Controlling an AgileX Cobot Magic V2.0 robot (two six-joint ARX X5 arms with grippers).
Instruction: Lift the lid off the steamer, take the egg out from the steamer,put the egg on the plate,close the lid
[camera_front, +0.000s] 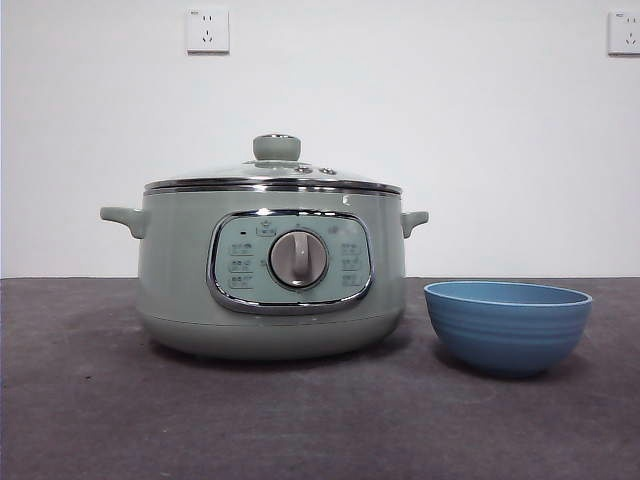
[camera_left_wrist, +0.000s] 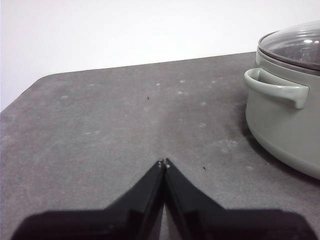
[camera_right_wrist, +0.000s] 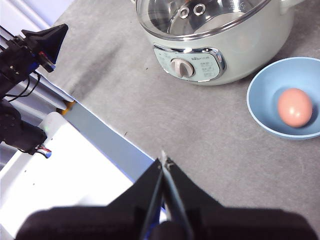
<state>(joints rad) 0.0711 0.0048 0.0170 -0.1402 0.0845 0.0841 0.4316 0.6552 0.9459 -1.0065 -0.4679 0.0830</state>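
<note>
In the front view, the large round pale sage-green steamer (camera_front: 271, 285) stands on the dark grey table (camera_front: 100, 400). Its chrome-framed front panel with the grey dial (camera_front: 297, 259) faces the camera. The shallow clear domed lid (camera_front: 272, 177) with the shiny steel rim and the round pale green knob sits closed on the steamer. The small round blue ribbed plate (camera_front: 508, 326), shaped like a bowl, stands just beside the steamer and does not touch it. No arm shows in this view.

In the left wrist view, the left gripper (camera_left_wrist: 163, 162) hangs above bare table, its two black jaws pressed together with nothing between them. The steamer with one side handle is near, and the lid lies on it.

In the right wrist view, the right gripper (camera_right_wrist: 164, 160) is high over the table edge, jaws closed and empty. The brownish egg (camera_right_wrist: 295, 107) lies inside the blue plate, next to the closed steamer.
</note>
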